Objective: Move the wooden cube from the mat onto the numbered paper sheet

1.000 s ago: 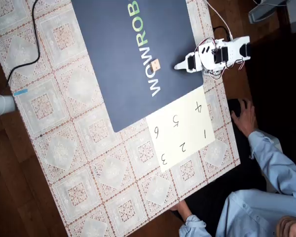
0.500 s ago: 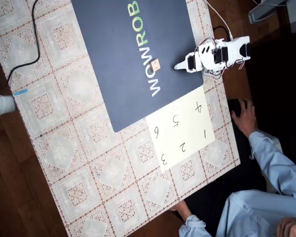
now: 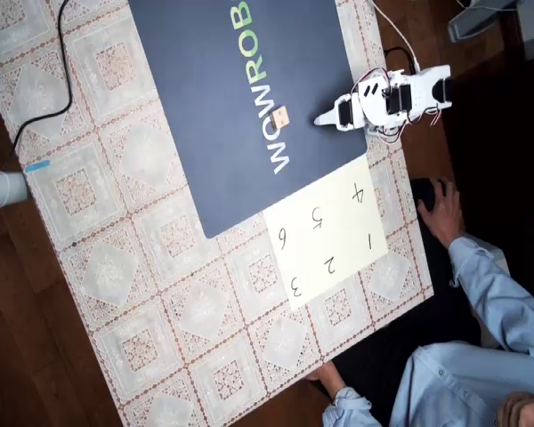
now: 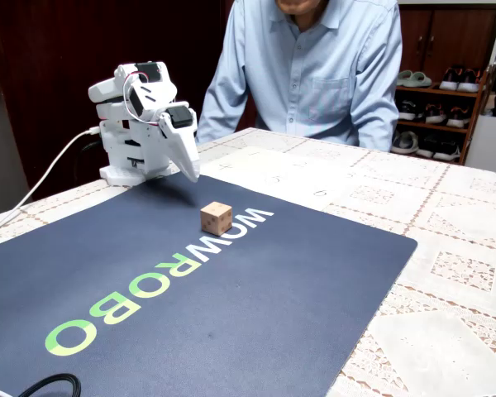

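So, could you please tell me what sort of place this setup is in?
Probably a home, not a lab: a lace tablecloth covers the table, a shoe rack stands behind the seated person, and the floor is wooden parquet.

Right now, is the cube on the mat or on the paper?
On the mat. The cube sits on the mat by the white letters, apart from the paper and the pincer.
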Tool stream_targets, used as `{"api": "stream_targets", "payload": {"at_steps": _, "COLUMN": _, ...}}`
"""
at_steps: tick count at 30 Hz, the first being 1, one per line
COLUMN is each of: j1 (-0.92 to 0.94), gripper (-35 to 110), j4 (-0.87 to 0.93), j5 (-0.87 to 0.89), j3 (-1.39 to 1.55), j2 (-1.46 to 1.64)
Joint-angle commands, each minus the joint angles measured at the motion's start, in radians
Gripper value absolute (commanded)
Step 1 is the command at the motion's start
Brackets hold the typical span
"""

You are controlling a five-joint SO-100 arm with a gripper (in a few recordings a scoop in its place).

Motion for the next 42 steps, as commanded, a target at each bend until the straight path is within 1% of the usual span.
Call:
{"api": "stream_targets", "payload": {"at_steps": 1, "j1": 0.006, "gripper": 0, "j4": -0.009, "j5": -0.006, "j3": 0.006, "j2": 0.008}}
{"api": "stream_targets", "payload": {"at_steps": 32, "j1": 0.003, "gripper": 0, "j4": -0.009, "j5": -0.009, "j3": 0.006, "j2": 0.008}}
{"api": "stream_targets", "payload": {"at_steps": 35, "j1": 0.044, "gripper": 0, "j4": -0.005, "j5": 0.025, "j3": 0.005, "j2": 0.008}}
{"api": "stream_targets", "payload": {"at_steps": 37, "j1": 0.069, "gripper": 0, "j4": 0.002, "j5": 0.015, "j3": 0.000, "j2": 0.008}}
{"api": "stream_targets", "payload": {"at_steps": 38, "j1": 0.075, "gripper": 1, "j4": 0.015, "j5": -0.006, "j3": -0.009, "j2": 0.005}}
{"api": "stream_targets", "payload": {"at_steps": 39, "j1": 0.074, "gripper": 10, "j4": 0.017, "j5": -0.100, "j3": -0.031, "j2": -0.011}}
{"api": "stream_targets", "payload": {"at_steps": 40, "j1": 0.071, "gripper": 31, "j4": 0.003, "j5": -0.290, "j3": -0.057, "j2": -0.038}}
{"api": "stream_targets", "payload": {"at_steps": 41, "j1": 0.067, "gripper": 41, "j4": -0.009, "j5": -0.310, "j3": -0.089, "j2": -0.075}}
{"api": "stream_targets", "payload": {"at_steps": 42, "j1": 0.072, "gripper": 42, "j4": -0.017, "j5": -0.258, "j3": -0.129, "j2": -0.124}}
